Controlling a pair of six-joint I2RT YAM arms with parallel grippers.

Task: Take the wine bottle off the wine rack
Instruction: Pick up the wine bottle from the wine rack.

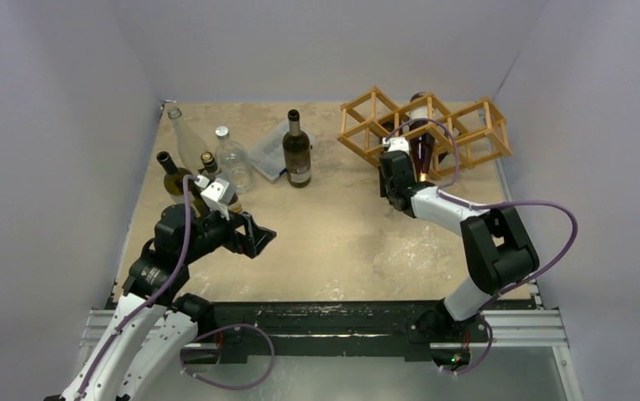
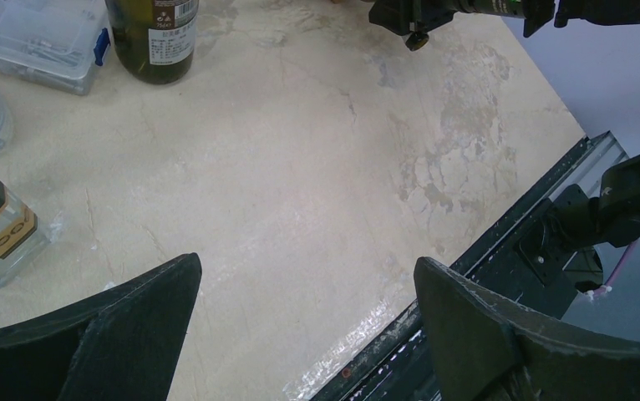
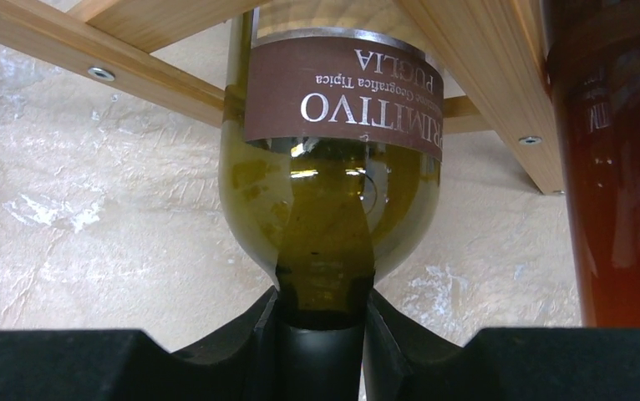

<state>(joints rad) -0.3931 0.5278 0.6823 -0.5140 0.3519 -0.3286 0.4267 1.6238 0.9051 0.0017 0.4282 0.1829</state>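
The wooden wine rack (image 1: 375,125) stands at the back right of the table; its rods (image 3: 149,71) cross the top of the right wrist view. A green wine bottle (image 3: 333,192) with a brown "Primitivo Puglia" label lies in a cell, neck pointing toward me. My right gripper (image 3: 321,334) is shut on the neck just below the shoulder, and it sits at the rack's front (image 1: 398,159). A reddish bottle (image 3: 626,167) lies in the rack right beside it (image 1: 422,154). My left gripper (image 2: 308,276) is open and empty above the table's near left part (image 1: 258,236).
Several upright bottles stand at the back left: a dark one (image 1: 297,150), a clear one (image 1: 231,159), a tall clear one (image 1: 185,134). A clear plastic box (image 1: 268,154) lies between them. The table's front rail (image 2: 500,276) is near the left gripper.
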